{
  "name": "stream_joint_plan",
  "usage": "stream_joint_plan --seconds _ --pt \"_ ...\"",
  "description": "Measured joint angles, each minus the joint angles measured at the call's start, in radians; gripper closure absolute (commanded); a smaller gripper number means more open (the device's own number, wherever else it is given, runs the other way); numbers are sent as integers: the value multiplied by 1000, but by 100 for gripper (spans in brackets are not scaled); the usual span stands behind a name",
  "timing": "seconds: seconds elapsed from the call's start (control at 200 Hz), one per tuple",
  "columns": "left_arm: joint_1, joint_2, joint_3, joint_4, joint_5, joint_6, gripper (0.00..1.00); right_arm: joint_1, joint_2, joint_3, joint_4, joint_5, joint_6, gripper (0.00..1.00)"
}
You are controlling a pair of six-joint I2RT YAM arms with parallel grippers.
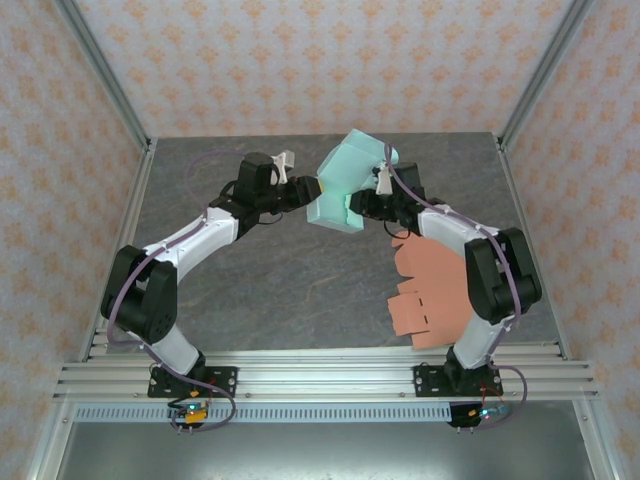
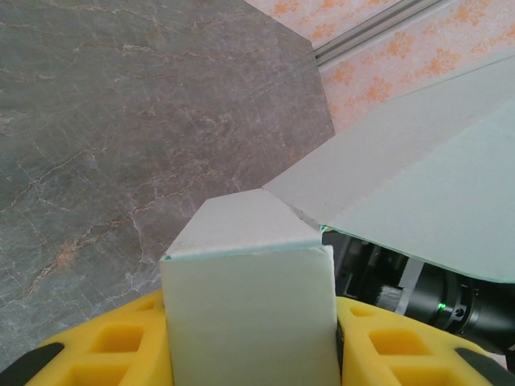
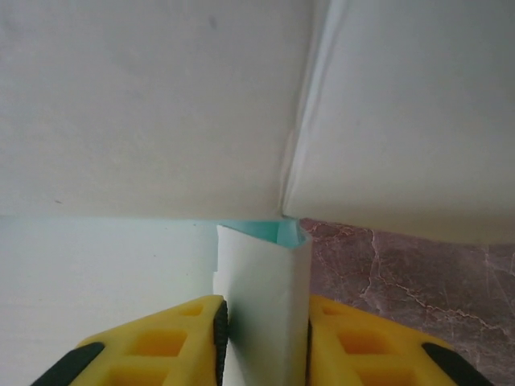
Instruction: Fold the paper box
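Top external: box (image 1: 345,185) pinched from both sides over the table (image 1: 290,290).
Box sits between the pincers: left pincer (image 1: 308,187) is clamped on a flap at one end, right pincer (image 1: 354,204) on a flap at the other. Orange sheet (image 1: 430,295) lies flat in front of the right pincer, beside its arm.

Robot lab booth: floral-papered wall panels (image 1: 300,60), aluminium frame rails (image 1: 320,378), grey stone-look tabletop (image 1: 300,290), two arm bases (image 1: 193,378).

Paper box (image 1: 345,185) — sheet (image 1: 425,295) nearer, rightward
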Motion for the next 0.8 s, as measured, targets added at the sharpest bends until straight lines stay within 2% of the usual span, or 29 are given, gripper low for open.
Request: stream_joint_plan --seconds 0.055,0.135,0.165,0.506,0.591,0.676,0.801 --pt "0 0 0 0 0 2 72 6 3 0 -2 8 0 62" --pt "0 -4 0 0 0 17 72 12 3 0 -3 14 -2 75" --pt "0 -6 0 -1 0 24 72 12 3 0 -2 18 0 76" --pt "0 -19 0 -8 0 50 72 19 4 13 -16 65 -6 79" --pt "-2 -19 0 -3 -2 50 72 31 5 33 -37 123 -21 86" --pt "-4 -19 0 2 -14 50 72 58 9 47 -45 201 -26 88" --pt "-4 -19 0 1 -29 51 72 130 11 47 -43 393 0 92"
